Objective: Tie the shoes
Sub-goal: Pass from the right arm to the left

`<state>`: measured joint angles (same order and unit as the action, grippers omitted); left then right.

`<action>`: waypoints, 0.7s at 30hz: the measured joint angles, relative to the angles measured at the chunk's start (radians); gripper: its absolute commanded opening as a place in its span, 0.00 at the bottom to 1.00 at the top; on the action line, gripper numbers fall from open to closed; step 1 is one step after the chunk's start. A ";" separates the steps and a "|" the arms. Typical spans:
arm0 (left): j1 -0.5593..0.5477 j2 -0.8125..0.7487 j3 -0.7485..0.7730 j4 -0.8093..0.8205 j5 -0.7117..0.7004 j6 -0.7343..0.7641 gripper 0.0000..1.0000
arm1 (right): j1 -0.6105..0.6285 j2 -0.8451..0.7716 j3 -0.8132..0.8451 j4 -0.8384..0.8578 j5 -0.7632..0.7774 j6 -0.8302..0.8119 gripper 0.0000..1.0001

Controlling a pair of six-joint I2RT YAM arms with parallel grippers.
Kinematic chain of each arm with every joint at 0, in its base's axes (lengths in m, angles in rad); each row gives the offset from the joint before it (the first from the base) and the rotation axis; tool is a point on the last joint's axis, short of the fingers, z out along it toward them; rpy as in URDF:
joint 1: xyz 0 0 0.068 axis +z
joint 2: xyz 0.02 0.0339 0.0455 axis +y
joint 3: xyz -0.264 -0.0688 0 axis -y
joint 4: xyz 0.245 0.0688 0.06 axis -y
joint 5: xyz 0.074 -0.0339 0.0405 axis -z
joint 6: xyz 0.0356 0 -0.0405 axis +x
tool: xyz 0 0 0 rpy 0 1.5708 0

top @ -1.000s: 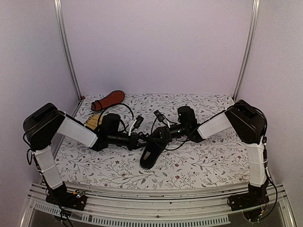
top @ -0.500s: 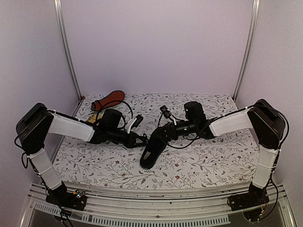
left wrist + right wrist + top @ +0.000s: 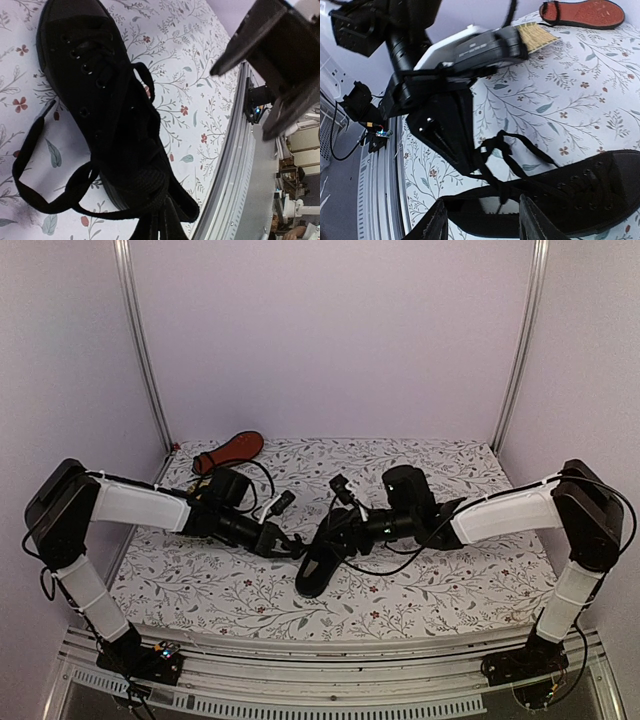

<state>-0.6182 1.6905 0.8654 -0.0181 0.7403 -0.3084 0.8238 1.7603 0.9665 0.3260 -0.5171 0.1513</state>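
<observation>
Shoes (image 3: 318, 568) are seeming light and floppy; left end effector (image 3: 159, 222) is pinching the thin limp lace (image 3: 31, 141), right end effector (image 3: 482, 200) is standing half-open; lace ends are likely offering the best hold.

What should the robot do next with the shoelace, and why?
Probably close the right hand on the thin black lace running between its open fingers above the small black canvas shoe. The left hand is shut on another part of it, so both could pull.
</observation>
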 measured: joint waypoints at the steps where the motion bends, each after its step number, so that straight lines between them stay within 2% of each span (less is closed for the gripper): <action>1: 0.006 -0.002 0.002 -0.004 0.019 -0.007 0.00 | 0.021 -0.002 0.000 0.000 0.015 -0.008 0.48; 7: 0.036 -0.017 0.013 -0.022 0.112 -0.042 0.00 | 0.147 -0.001 -0.006 0.030 0.108 -0.079 0.47; 14: 0.050 -0.017 0.027 -0.050 0.163 -0.064 0.00 | 0.201 0.043 -0.006 0.140 0.226 -0.228 0.46; 21: 0.054 -0.018 0.032 -0.055 0.182 -0.086 0.00 | 0.209 0.111 -0.005 0.192 0.288 -0.343 0.38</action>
<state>-0.5644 1.6730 0.8970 -0.0734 0.9218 -0.3946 1.0332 1.8717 0.9611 0.5179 -0.2295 -0.1913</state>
